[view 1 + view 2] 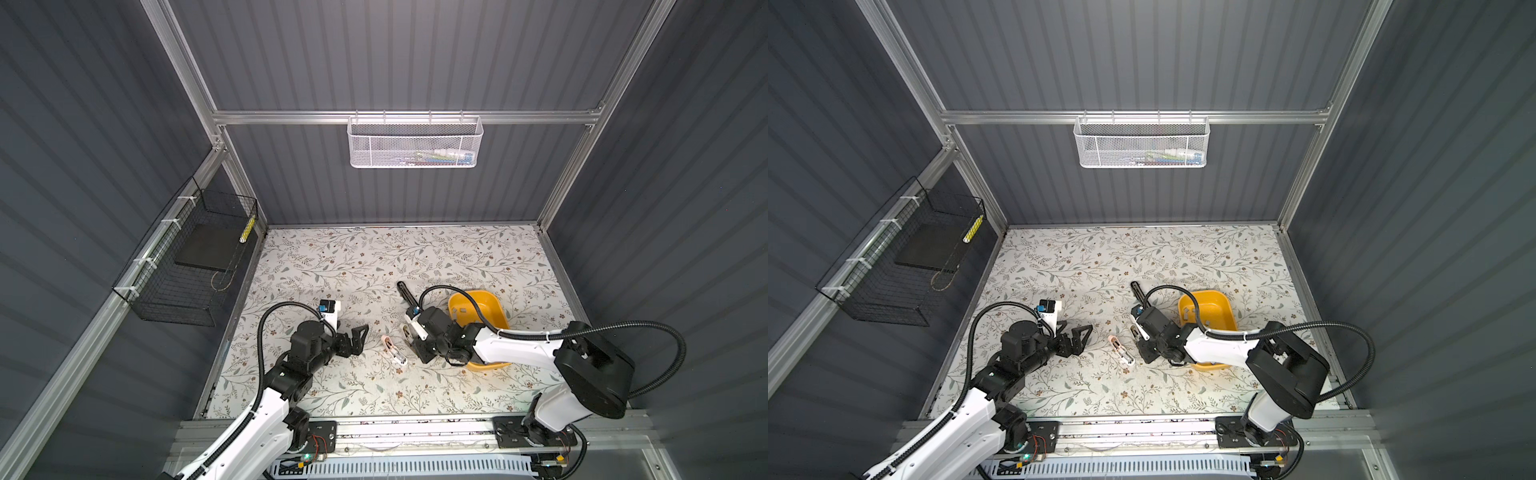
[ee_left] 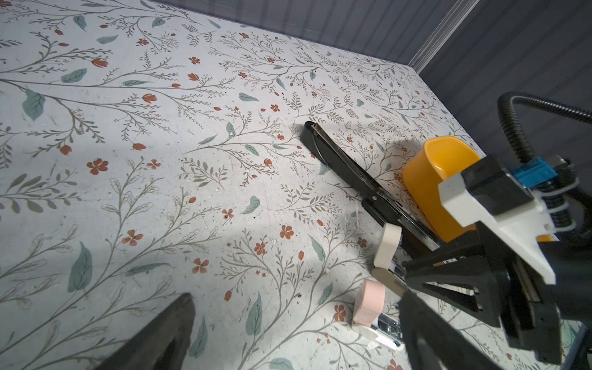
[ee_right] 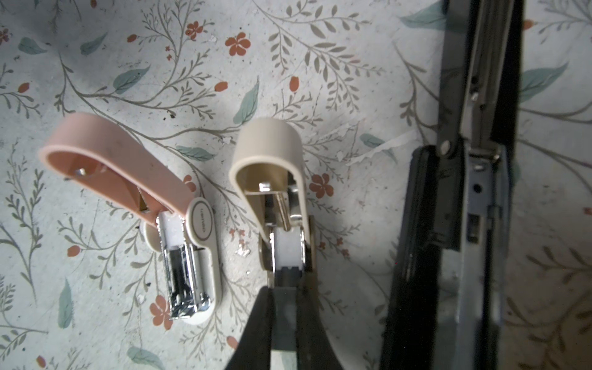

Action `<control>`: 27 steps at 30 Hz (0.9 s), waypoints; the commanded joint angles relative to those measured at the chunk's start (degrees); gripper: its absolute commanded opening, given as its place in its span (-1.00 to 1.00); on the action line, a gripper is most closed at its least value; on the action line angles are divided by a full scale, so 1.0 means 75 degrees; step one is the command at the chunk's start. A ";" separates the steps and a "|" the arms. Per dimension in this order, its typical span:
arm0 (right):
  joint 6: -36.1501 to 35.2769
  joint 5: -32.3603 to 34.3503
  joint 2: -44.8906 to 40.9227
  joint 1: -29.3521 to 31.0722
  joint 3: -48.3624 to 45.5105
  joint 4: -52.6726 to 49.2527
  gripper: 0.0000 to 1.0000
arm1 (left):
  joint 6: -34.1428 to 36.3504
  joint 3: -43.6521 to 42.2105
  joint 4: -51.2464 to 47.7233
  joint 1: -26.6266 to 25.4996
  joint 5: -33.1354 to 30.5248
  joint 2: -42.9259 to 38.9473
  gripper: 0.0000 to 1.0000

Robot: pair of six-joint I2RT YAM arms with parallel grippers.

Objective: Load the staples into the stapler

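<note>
Three staplers lie open on the floral table: a small pink stapler (image 3: 179,243) (image 1: 395,351), a small beige stapler (image 3: 272,166) (image 1: 405,332) and a long black stapler (image 3: 474,160) (image 1: 406,293). My right gripper (image 3: 284,291) (image 1: 409,338) is shut on a flat grey strip of staples (image 3: 283,315). It holds the strip at the front end of the beige stapler's open channel. More staples (image 1: 462,309) lie in the yellow bin (image 1: 494,305). My left gripper (image 1: 360,340) (image 2: 298,301) hangs open and empty, left of the pink stapler.
The yellow bin (image 2: 429,179) stands right behind the right wrist, touching the black stapler (image 2: 346,169). A black wire basket (image 1: 183,270) hangs on the left wall and a white mesh basket (image 1: 415,141) on the back wall.
</note>
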 commanded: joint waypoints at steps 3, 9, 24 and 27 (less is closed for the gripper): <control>-0.0014 -0.0025 0.0058 -0.0032 0.0211 -0.0166 -0.72 | 0.0115 -0.0045 0.0063 -0.0002 0.0058 -0.0038 0.99; -0.0026 0.0034 0.0096 -0.0038 0.0243 -0.0210 -0.72 | 0.0118 -0.0046 0.0061 -0.0002 0.0052 -0.0020 0.99; -0.0032 0.0089 0.0237 -0.0033 0.0347 -0.0327 -0.71 | 0.0117 -0.0048 0.0054 0.0003 0.0058 -0.0064 0.99; -0.0038 0.0113 0.0292 -0.0043 0.0398 -0.0377 -0.71 | 0.0119 -0.0048 0.0055 -0.0003 0.0058 -0.0051 0.99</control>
